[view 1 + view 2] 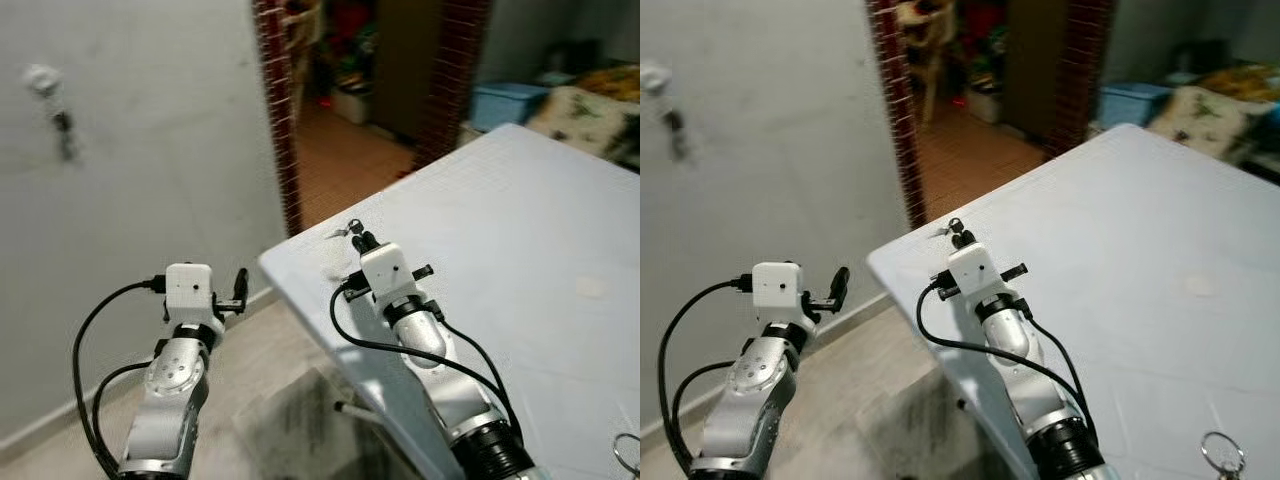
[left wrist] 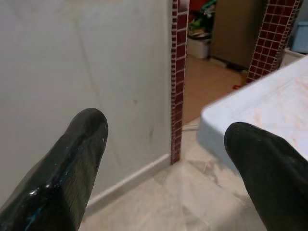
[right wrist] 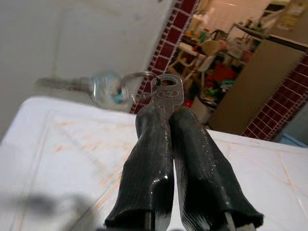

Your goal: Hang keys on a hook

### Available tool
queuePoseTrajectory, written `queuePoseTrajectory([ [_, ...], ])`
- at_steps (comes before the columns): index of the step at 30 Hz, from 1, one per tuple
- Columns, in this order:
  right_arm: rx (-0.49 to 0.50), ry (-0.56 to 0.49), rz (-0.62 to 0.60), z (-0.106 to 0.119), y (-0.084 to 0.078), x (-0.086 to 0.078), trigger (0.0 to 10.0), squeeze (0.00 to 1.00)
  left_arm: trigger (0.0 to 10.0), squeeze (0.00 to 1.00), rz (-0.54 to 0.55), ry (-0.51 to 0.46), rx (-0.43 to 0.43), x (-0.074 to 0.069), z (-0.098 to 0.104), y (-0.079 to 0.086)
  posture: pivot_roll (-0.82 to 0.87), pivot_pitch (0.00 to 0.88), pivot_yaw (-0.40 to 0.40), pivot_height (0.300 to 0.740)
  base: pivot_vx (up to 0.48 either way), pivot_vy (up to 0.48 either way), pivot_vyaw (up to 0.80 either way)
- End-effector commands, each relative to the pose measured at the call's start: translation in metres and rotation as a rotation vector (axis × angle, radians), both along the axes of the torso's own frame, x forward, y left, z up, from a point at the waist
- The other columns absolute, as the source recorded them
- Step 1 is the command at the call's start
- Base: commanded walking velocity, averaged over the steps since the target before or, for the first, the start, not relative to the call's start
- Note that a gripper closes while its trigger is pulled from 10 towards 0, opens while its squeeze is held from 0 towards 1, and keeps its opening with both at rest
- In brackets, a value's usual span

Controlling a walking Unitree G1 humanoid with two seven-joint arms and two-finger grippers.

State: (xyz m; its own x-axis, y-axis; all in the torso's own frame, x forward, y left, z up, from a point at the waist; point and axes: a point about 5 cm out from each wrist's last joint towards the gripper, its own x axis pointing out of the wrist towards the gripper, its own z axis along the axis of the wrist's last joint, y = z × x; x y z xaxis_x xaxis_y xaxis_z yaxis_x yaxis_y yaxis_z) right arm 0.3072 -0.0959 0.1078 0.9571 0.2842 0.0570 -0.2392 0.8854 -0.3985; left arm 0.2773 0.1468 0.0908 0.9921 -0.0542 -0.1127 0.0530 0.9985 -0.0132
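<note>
pale blue-white surface (image 1: 520, 230), faint orange streaks. silver keys (image 3: 166, 91) in black right end effector (image 3: 169, 108). dark red tiled door frame (image 1: 278, 110). grey wall (image 1: 140, 150). beige marbled floor (image 2: 192, 197).

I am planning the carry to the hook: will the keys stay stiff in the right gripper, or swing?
Probably swing: the right gripper pinches only one key of the keys, and the others look motion-blurred. Likely light, since that fingertip pinch holds them above the table.

soft even daylight, slightly blurred, faint shadows.

White table (image 1: 520, 220), key ring (image 1: 628, 452) near edge
</note>
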Motion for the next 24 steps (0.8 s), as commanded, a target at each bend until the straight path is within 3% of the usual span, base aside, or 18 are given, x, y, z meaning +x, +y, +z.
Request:
queuePoseTrajectory([
  [1, 0.024, -0.035, 0.012, 0.0098, 0.0046, 0.0017, 10.0, 0.00, 10.0, 0.00, 0.008, -0.013, 0.016, 0.0011, 0.0047, 0.0057, 0.02, 0.021, 0.013, 0.740, 0.000, 0.000, 0.61],
  [15, 0.023, -0.030, 0.012, 0.0087, 0.0046, 0.0030, 10.0, 0.00, 10.0, 0.00, 0.010, -0.015, 0.010, 0.0030, 0.0054, 0.0058, 0.02, 0.019, 0.011, 0.740, 0.000, 0.000, 0.56],
  [24, 0.028, -0.030, 0.015, 0.0095, 0.0054, 0.0044, 10.0, 0.00, 10.0, 0.00, 0.017, -0.009, 0.001, 0.0047, 0.0056, 0.0074, 0.02, 0.023, 0.015, 0.740, 0.000, 0.000, 0.00],
])
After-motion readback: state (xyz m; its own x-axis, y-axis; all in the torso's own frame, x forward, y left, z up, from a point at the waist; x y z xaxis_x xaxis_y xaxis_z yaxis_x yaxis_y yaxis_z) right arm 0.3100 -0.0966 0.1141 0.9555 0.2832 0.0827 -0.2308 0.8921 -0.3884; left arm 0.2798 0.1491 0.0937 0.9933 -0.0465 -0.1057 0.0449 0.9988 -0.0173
